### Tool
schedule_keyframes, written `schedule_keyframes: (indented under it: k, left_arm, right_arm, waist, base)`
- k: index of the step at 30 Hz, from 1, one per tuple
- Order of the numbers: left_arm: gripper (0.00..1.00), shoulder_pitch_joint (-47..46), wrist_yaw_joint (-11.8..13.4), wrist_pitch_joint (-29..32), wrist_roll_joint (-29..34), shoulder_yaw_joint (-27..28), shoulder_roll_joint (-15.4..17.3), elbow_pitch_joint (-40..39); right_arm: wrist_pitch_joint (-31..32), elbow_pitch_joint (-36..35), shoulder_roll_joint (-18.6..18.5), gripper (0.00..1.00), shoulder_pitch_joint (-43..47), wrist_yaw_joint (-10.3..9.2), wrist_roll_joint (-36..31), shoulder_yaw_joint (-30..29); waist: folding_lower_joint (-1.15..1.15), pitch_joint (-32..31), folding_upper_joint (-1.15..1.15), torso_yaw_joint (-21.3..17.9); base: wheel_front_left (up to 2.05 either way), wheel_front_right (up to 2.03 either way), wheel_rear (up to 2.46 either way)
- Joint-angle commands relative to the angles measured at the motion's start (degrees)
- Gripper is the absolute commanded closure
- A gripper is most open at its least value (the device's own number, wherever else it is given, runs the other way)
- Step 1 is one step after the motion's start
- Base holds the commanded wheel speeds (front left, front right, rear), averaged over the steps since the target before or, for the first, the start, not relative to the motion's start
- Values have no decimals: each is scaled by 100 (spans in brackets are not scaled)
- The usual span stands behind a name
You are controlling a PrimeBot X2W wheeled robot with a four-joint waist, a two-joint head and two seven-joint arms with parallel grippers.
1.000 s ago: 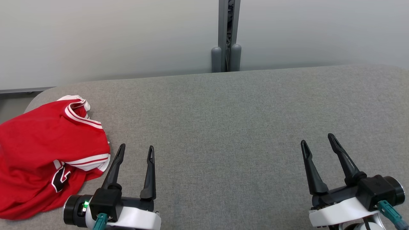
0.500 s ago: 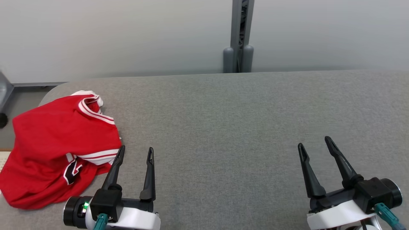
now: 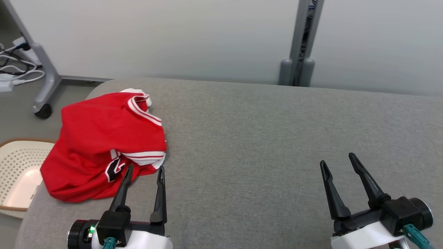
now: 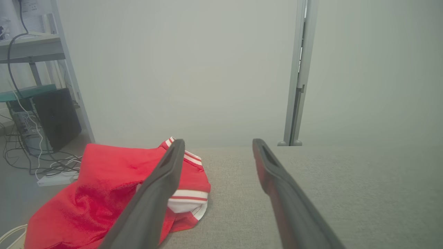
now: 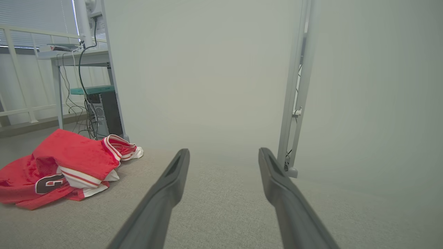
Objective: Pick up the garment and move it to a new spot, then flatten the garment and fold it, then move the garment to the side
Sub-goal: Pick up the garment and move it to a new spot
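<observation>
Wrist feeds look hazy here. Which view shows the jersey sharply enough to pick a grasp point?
Head view: sharp, evenly lit, jersey trim and lettering crisp. Left wrist view: milky haze, the fingers blurred and covering part of the jersey. Right wrist view: same haze, jersey unobstructed but soft.

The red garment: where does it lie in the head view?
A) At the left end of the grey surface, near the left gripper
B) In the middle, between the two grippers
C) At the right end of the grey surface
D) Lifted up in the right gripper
A: the red garment lies crumpled at the left end of the grey surface, just ahead of the open left gripper, while the right gripper is open and well apart from it.
</observation>
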Motion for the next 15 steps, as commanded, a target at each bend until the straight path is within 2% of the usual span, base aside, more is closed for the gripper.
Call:
schedule_keyframes:
  k: [1, 15]
  left_arm:
    - [0, 24, 7, -25, -8, 19, 23, -18]
    - [0, 106, -59, -25, -28, 139, 23, -19]
  right_arm:
    - [-46, -25, -41, 0, 65, 8, 26, 3]
    - [-45, 25, -42, 0, 114, 8, 152, 77]
  waist:
    - [0, -39, 0, 180]
    - [0, -106, 0, 951]
  base:
    - [0, 0, 0]
    - [0, 0, 0]
